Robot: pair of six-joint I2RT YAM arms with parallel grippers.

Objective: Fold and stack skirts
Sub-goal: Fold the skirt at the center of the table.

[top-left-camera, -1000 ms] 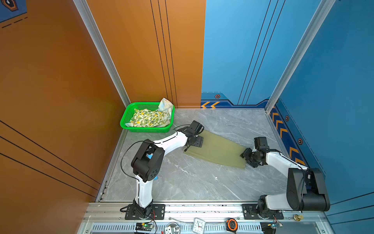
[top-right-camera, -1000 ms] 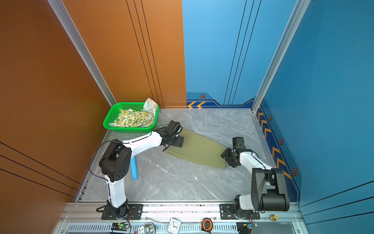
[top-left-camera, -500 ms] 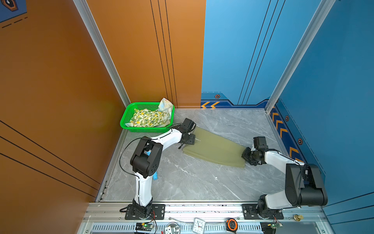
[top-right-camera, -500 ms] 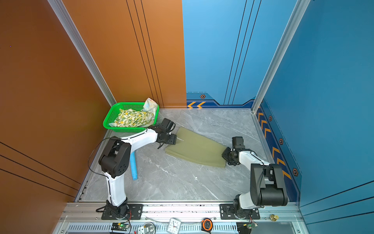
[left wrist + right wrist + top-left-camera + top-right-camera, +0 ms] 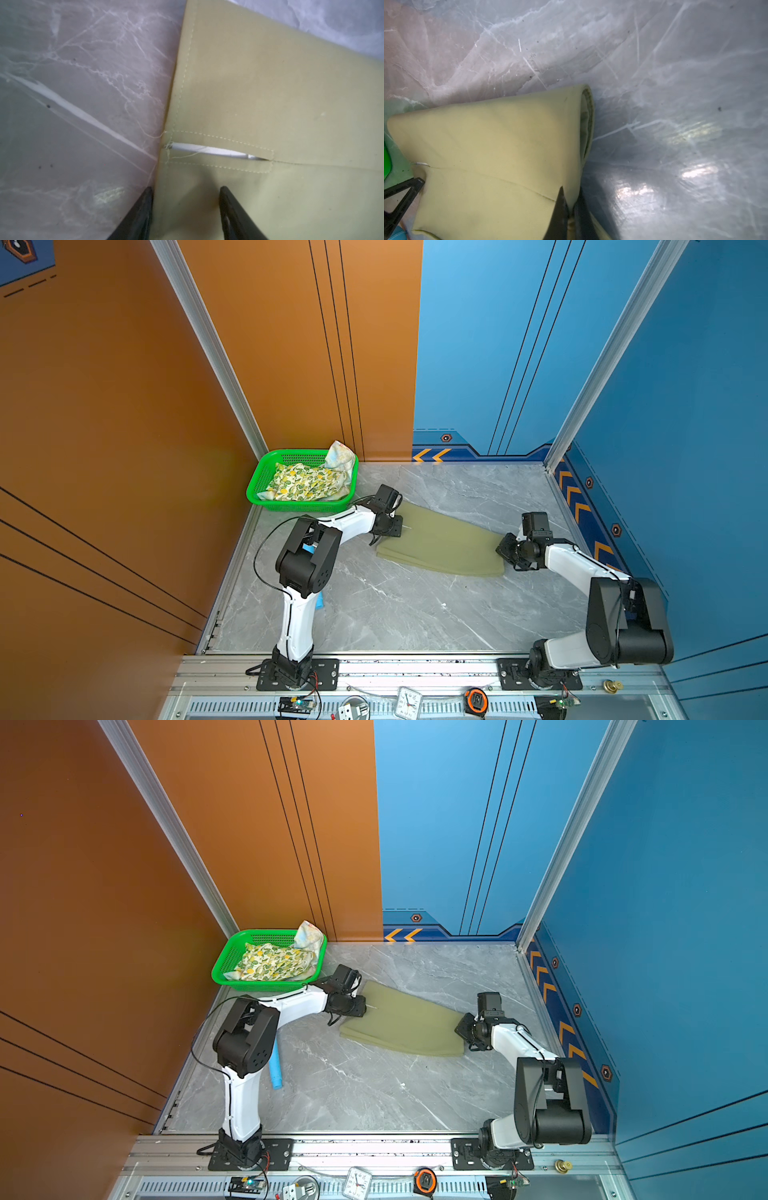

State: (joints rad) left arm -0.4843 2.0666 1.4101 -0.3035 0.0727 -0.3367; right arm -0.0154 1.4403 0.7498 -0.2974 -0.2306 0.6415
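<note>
The olive-green skirt (image 5: pixel 440 545) (image 5: pixel 405 1021) lies flat on the marble surface, folded lengthwise. My left gripper (image 5: pixel 398 526) (image 5: pixel 185 188) is at its waistband end, open, its jaws straddling the cloth's edge (image 5: pixel 270 93); one finger rests on the marble. My right gripper (image 5: pixel 501 549) (image 5: pixel 570 188) is shut on a pinch of the hem corner (image 5: pixel 498 145), which curls up off the surface. The lemon-print skirt (image 5: pixel 305 485) and the pastel skirt (image 5: pixel 340 456) lie in the green basket (image 5: pixel 257 489).
A light-blue toy (image 5: pixel 275 1069) lies beside the left arm's base link. The basket sits in the back left corner against the orange wall. A clock (image 5: pixel 409 701) and a tape measure (image 5: pixel 476 699) sit on the front rail.
The right gripper has closed on the hem corner. The left gripper has slid back to the waistband edge, and its jaws have narrowed.
</note>
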